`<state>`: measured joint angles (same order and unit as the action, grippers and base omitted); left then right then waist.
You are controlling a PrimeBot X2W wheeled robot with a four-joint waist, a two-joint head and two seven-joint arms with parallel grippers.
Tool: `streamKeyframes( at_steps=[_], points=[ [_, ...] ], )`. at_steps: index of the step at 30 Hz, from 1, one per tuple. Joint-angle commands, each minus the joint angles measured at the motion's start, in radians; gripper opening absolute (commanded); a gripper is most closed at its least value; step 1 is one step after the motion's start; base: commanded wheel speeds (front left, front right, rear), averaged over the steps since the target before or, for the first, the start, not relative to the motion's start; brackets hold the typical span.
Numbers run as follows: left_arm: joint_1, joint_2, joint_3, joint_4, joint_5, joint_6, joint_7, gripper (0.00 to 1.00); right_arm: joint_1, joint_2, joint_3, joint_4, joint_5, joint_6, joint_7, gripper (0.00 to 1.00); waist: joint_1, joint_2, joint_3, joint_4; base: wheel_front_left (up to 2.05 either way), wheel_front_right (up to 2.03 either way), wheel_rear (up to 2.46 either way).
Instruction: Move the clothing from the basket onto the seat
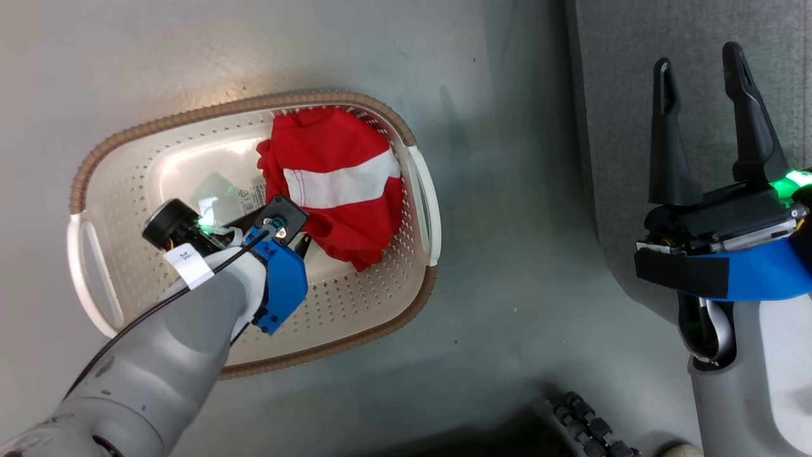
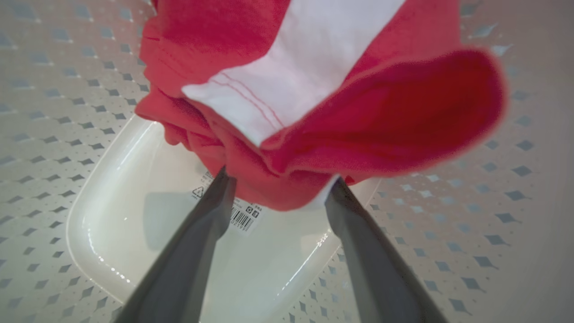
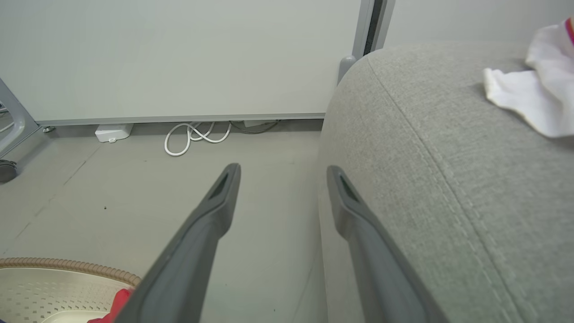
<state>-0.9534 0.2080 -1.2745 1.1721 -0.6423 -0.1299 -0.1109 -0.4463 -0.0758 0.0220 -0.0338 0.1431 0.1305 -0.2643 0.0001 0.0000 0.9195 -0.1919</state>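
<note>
Left gripper [image 2: 279, 184] spread open, its tips on the near fold of the red garment [image 1: 336, 184] in the basket [image 1: 380, 311].

The garment lies bunched straight ahead of the left fingers, against the basket wall on their far side. A fold bulges between the parted tips but is not pinched. Its white band runs away from the tips and slants off to one side. Beneath the fingers are the glossy basket bottom and its label sticker [image 2: 242, 217]. The left arm is much the nearer. The right gripper [image 1: 698, 56] hangs unclenched and empty well off to the left gripper's right, at the edge of the seat [image 3: 448, 179]. A crumpled white cloth [image 3: 533, 98], perhaps the other garment, lies ahead of it to its right. Smooth grey floor [image 1: 507, 254] separates basket and seat, so the carry looks unobstructed.
</note>
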Motion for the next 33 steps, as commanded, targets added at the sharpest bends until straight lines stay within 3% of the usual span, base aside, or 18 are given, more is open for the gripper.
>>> streamKeyframes(
  at_steps=[1, 7, 18, 19, 20, 33],
  points=[
    [-0.037, -0.002, -0.003, 0.028, 0.03, -0.001, -0.017, 1.0, -0.015, 0.006, -0.005, -0.013, -0.002, 0.001, 0.0, 1.0, -0.0001, 0.0, 0.031, -0.009, 0.0, 0.0, 0.0],
    [-0.076, -0.023, -0.005, 0.082, 0.082, 0.024, -0.064, 1.0, -0.005, 0.017, -0.009, -0.04, -0.003, 0.001, 0.0, 1.0, -0.0001, 0.0, 0.083, -0.02, 0.0, 0.0, 0.0],
    [-0.116, -0.048, -0.006, 0.107, 0.102, 0.016, -0.084, 1.0, 0.003, 0.024, -0.018, -0.047, 0.002, 0.001, 0.001, 1.0, -0.0001, 0.0, 0.131, -0.026, 0.0, 0.0, 0.0],
    [-0.118, -0.049, -0.006, 0.108, 0.105, 0.015, -0.085, 0.68, 0.003, 0.024, -0.019, -0.047, 0.003, 0.001, 0.001, 1.0, -0.0001, 0.0, 0.132, -0.025, 0.0, 0.0, 0.0],
    [-0.119, -0.05, -0.006, 0.109, 0.106, 0.014, -0.085, 0.03, 0.002, 0.025, -0.021, -0.046, 0.004, 0.001, 0.001, 1.0, -0.0001, 0.0, 0.133, -0.024, 0.0, 0.0, 0.0],
    [-0.089, -0.085, -0.001, 0.101, 0.092, 0.002, -0.142, 0.0, -0.015, 0.024, -0.029, -0.036, 0.003, 0.0, 0.0, 1.0, -0.0001, 0.0, 0.07, 0.003, 0.0, 0.0, 0.0]
  ],
)
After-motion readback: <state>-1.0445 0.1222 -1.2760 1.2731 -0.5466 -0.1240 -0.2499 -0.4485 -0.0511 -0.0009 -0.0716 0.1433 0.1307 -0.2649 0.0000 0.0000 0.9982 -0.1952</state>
